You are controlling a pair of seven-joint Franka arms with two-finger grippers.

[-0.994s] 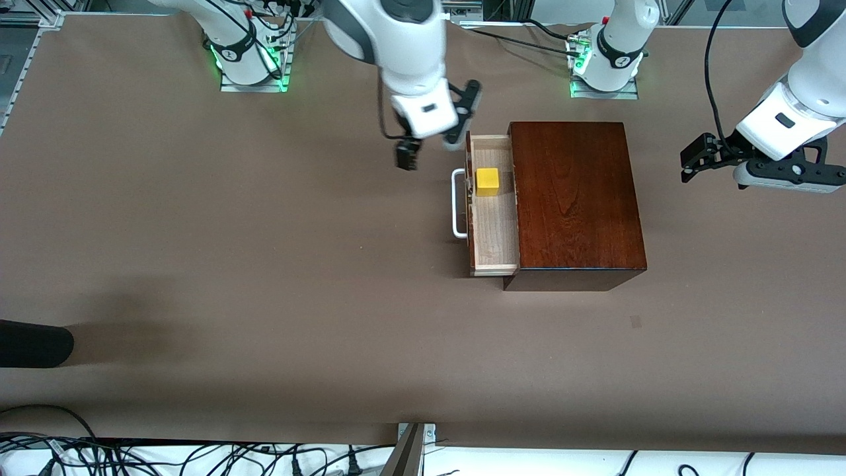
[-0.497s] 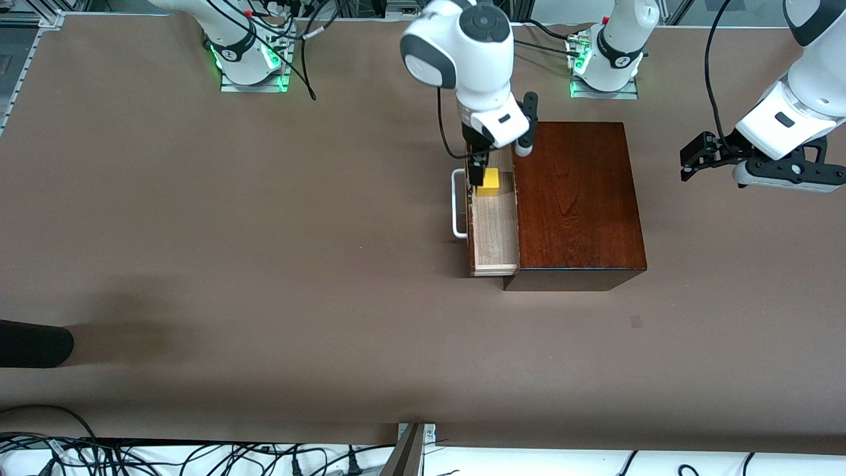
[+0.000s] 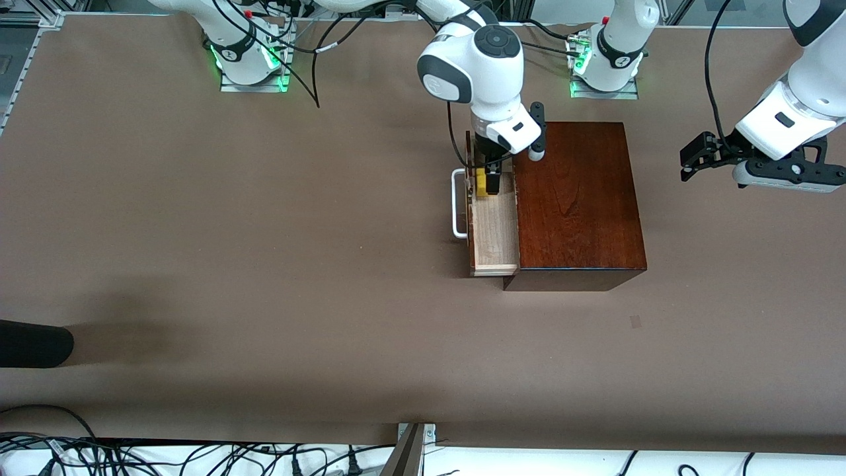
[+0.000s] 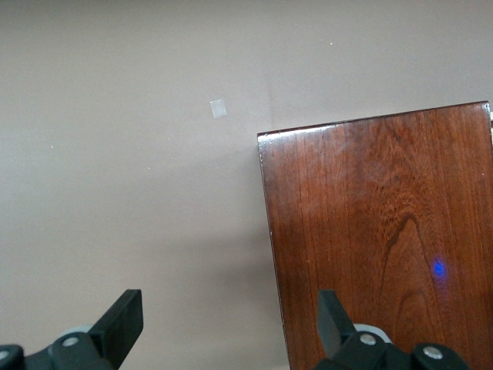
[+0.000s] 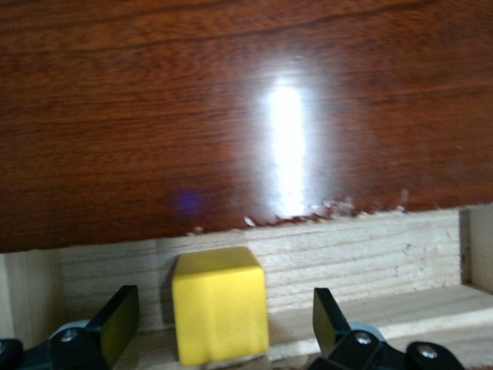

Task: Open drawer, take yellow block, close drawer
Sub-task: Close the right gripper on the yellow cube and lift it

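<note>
A wide brown table (image 3: pixel 264 251) filled the scene — matte, evenly lit from above, with soft shadows toward its near edge. Green lights (image 3: pixel 277 63) glowed along the top. A tangle of black cables (image 3: pixel 165 456) lay along a white strip — just below the table's near edge.

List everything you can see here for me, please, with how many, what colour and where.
table: one, brown top, under everything.
wooden box: one, dark reddish-brown, toward the left arm's end of the table.
drawer: one, pale wood with a white handle, pulled out of the box toward the right arm's end.
yellow block: one, yellow, standing in the drawer.
cables: many, black, along the table edge nearest the front camera.
right hand: one, black fingers, open, down in the drawer with a finger on either side of the block.
left hand: one, black fingers, open, waiting in the air over the box's edge.
</note>
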